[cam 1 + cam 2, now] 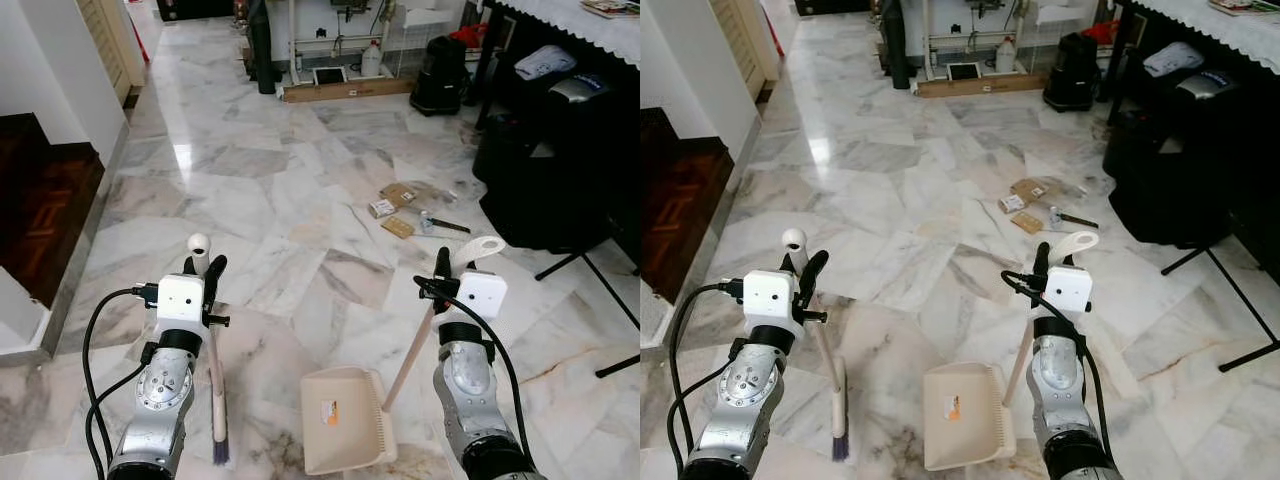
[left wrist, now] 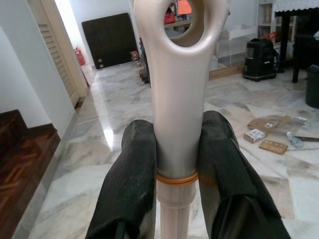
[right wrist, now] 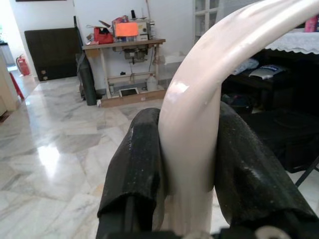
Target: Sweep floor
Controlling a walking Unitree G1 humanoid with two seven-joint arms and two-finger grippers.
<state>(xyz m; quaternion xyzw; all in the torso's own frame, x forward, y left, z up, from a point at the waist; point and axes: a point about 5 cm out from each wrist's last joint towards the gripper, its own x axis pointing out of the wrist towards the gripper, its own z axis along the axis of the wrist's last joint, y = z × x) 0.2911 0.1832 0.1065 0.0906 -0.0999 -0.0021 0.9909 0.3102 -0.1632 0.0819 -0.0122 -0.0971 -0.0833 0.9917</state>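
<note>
I've got the left gripper (image 1: pixel 203 268) clenched round the top of the broom (image 1: pixel 216 385) handle; the left wrist view shows both black fingers (image 2: pixel 127 184) pressed against the pale shaft just above an orange ring, with the hang-hole loop overhead. From the head views I see what that close-up hides: the broom runs down to dark bristles resting on the marble floor (image 1: pixel 250 170), just left of the dustpan (image 1: pixel 345 420).

Right gripper (image 1: pixel 441 268) is clamped on the dustpan's long handle (image 1: pixel 410 355). The right wrist view has the fingers (image 3: pixel 137 169) tight on either side of the curved cream grip. The head view adds the pan itself, cream, flat on the floor between my two arms, open mouth facing left, an orange sticker inside.

Debris sits well ahead on the floor: cardboard scraps (image 1: pixel 398 193), a small box (image 1: pixel 382 208), a flat brown piece (image 1: pixel 398 227) and a dark-handled tool (image 1: pixel 440 224). The wrist views catch a sewing-machine table (image 3: pixel 124 55) and a black bin (image 2: pixel 256 59) at the far wall.
</note>
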